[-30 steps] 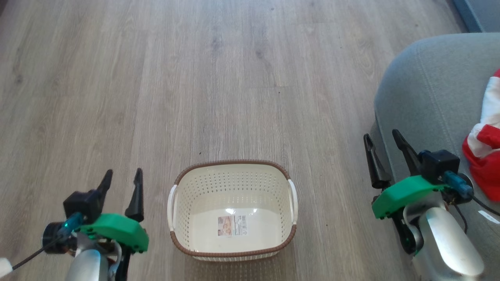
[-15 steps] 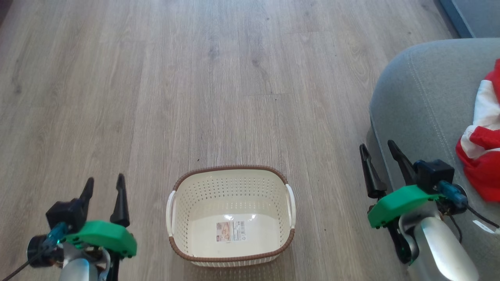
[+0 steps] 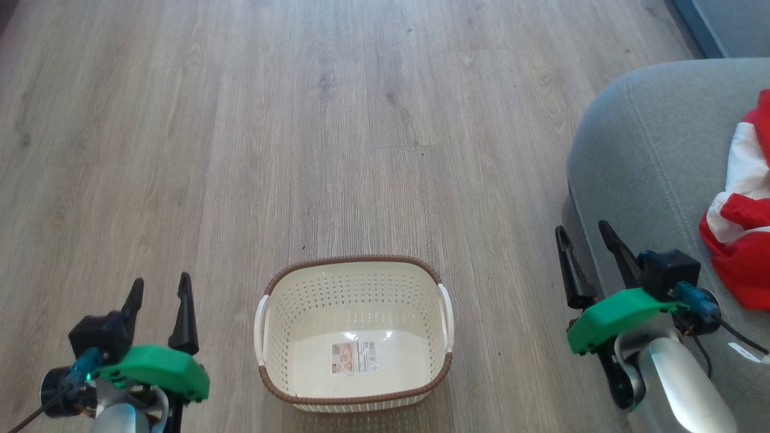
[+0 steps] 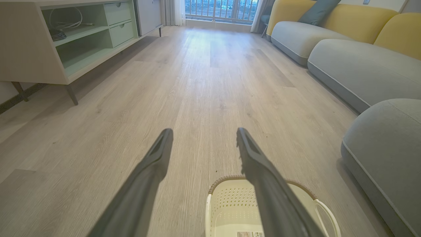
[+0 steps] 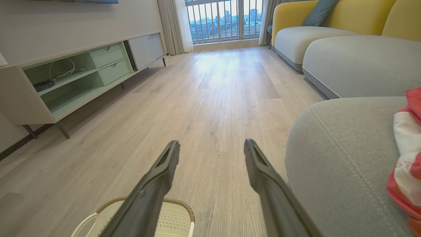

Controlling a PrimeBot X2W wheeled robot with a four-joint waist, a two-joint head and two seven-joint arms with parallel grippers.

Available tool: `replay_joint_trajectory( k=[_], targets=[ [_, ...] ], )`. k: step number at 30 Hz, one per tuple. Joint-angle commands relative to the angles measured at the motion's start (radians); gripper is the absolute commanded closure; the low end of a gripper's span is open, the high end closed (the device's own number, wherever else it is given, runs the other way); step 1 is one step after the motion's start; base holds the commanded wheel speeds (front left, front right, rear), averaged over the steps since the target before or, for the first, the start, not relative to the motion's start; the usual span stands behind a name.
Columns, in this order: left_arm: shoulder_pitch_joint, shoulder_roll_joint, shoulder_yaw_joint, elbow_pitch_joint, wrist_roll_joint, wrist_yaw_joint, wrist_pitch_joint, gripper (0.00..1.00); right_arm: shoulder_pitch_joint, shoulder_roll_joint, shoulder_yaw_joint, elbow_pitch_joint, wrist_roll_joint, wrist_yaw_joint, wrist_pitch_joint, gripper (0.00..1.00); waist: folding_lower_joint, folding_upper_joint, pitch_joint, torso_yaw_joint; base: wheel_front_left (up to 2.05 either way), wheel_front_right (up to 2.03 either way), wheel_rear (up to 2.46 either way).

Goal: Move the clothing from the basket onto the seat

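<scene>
The cream basket [image 3: 283, 337] with a brown rim stands on the wood floor, holding just a paper label [image 3: 355, 357] on its bottom. Red and white clothing [image 3: 743, 240] lies on the grey seat [image 3: 649, 156] at the right edge. My left gripper [image 3: 161, 287] hovers open to the left of the basket. My right gripper [image 3: 582, 231] is open beside the seat's front corner, nothing between its fingers. In the left wrist view the left gripper [image 4: 203, 132] is open over the floor left of the basket [image 4: 230, 200]. In the right wrist view the right gripper [image 5: 212, 144] is open, with the clothing [image 5: 406, 158] on the seat [image 5: 335, 154].
A pale low cabinet [image 4: 62, 42] with shelves and drawers runs along the left wall. More grey and yellow couch sections [image 4: 358, 62] line the right side. Open wood floor [image 3: 301, 132] stretches ahead toward a balcony window [image 5: 227, 19].
The head camera has tilted, so the whole picture shifted slightly. Both grippers stay open, and the left one has moved slightly left, away from the basket.
</scene>
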Motion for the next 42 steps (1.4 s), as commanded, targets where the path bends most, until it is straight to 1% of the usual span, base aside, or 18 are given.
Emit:
replay_joint_trajectory(
  k=[1, 2, 3, 8, 11, 42],
  targets=[
    [-0.02, 0.009, 0.028, -0.037, 0.005, -0.002, -0.005, 0.0, -0.022, 0.01, 0.017, -0.027, -0.006, 0.0, -0.009, 0.0, 0.0, -0.0001, 0.0, -0.002, 0.0, 0.0, 0.0],
    [-0.02, 0.009, 0.026, -0.038, 0.001, -0.004, -0.005, 0.0, -0.022, 0.011, 0.017, -0.027, -0.006, 0.0, -0.009, 0.0, 0.0, -0.0001, -0.001, -0.002, 0.0, 0.0, 0.0],
    [0.0, 0.0, -0.002, -0.003, -0.001, -0.002, 0.0, 1.0, 0.0, 0.002, 0.0, 0.0, 0.0, 0.0, 0.0, 1.0, 0.0, -0.0001, -0.001, -0.002, 0.0, 0.0, 0.0],
    [0.022, -0.006, -0.003, 0.058, -0.013, -0.001, 0.007, 1.0, 0.033, 0.002, -0.002, 0.057, 0.013, 0.0, 0.007, 1.0, 0.0, -0.0001, -0.001, -0.003, 0.0, 0.0, 0.0],
    [0.018, -0.006, 0.0, 0.058, -0.035, -0.001, 0.016, 1.0, 0.033, 0.003, -0.006, 0.054, 0.035, 0.0, 0.014, 1.0, 0.0, -0.0001, -0.001, -0.002, 0.0, 0.0, 0.0],
    [0.015, -0.002, -0.013, 0.001, -0.416, -0.006, 0.105, 1.0, 0.06, 0.014, -0.051, -0.027, 0.389, 0.0, 0.104, 1.0, 0.0, -0.0001, 0.0, 0.003, 0.0, 0.0, 0.0]
  ],
)
